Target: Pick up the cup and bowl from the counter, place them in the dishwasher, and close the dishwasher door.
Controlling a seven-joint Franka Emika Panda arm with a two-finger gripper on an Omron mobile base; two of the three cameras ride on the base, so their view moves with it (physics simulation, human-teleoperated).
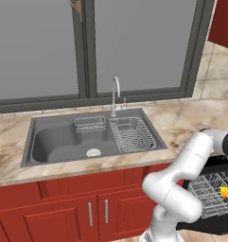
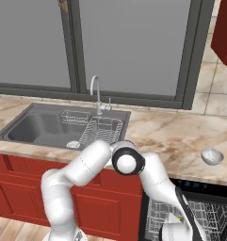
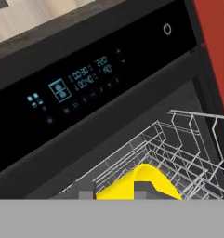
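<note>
Cup, yellow, seemingly between end effector fingertips, over dishwasher rack

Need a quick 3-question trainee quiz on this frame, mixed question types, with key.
1. True or false: the bowl is already inside the dishwasher.
2. The yellow item near the fingers is: A) in the basin, B) over the wire rack, C) on the floor.
3. What stands behind the sink, under the window?

Key
1. False: it sits on the counter.
2. B.
3. The faucet.
</note>
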